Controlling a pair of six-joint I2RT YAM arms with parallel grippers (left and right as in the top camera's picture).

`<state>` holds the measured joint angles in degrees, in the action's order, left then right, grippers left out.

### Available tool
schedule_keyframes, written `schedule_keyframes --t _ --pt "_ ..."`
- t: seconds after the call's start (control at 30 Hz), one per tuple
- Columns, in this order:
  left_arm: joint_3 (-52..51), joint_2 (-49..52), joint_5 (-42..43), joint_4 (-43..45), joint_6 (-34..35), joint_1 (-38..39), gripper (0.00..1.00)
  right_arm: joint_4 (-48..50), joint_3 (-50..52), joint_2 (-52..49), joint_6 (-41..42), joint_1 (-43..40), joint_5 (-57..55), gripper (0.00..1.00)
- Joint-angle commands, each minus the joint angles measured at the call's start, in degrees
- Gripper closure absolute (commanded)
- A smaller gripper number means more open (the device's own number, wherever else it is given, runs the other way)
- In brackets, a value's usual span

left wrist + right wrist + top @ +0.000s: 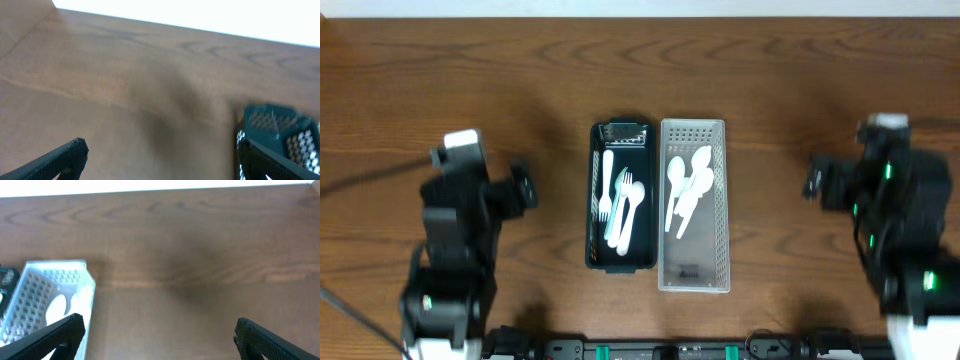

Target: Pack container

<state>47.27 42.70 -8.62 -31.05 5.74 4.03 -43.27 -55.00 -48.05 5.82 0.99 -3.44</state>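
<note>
Bench (440,80): brown wood grain. Two long, narrow bins at its middle, side by side with their long walls touching, running near to far.

Dark container (620,195): the left one of the pair. White plastic cutlery (623,215) lies lengthwise inside, forks among it.

White container (694,205): the right one, with perforated walls. White spoons (685,185) are piled in its far half, and its near half shows bare floor.

Left pincer (160,162): fingers spread wide with nothing between them but bare bench. It sits well apart from the bins, off to their left. One corner of the dark container shows at the right edge of the wrist view.

Right pincer (157,337): also spread wide and pinching nothing. It sits well to the right of the bins. In its wrist view the far end of the white container lies at the left, with a spoon bowl visible inside.

Both arms are raised at the near side of the bench, one on each flank.
</note>
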Motion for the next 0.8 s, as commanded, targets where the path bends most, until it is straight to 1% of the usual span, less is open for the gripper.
schedule_keyframes --t 0.0,0.1,0.17,0.4,0.5,0.57,0.77 --pt "-5.7 -7.5 -1.6 0.6 -0.6 0.4 0.02 -0.4 7.5 8.6 -0.3 0.5 -0.8 0.01" --pt "-8.3 -11.9 -1.5 -0.7 -0.6 0.4 0.02 -3.0 12.1 14.4 -0.3 0.5 -0.8 0.01" --pt "-8.7 -13.1 -1.5 -3.3 -0.6 0.4 0.02 -6.3 14.0 16.8 -0.3 0.5 -0.8 0.01" --pt "-8.7 -12.9 -1.5 -10.5 -0.6 0.4 0.02 -20.7 14.6 17.3 -0.3 0.5 -0.8 0.01" --pt "-8.6 -12.9 -1.5 -13.0 -0.6 0.4 0.03 -20.9 14.7 17.3 -0.3 0.5 -0.8 0.01" --pt "-8.7 -12.9 -1.5 -13.9 -0.6 0.4 0.02 -20.8 14.7 17.3 -0.3 0.5 -0.8 0.01" --pt "-8.7 -12.9 -1.5 -15.2 -0.6 0.4 0.02 -20.8 14.7 17.3 -0.3 0.5 -0.8 0.01"
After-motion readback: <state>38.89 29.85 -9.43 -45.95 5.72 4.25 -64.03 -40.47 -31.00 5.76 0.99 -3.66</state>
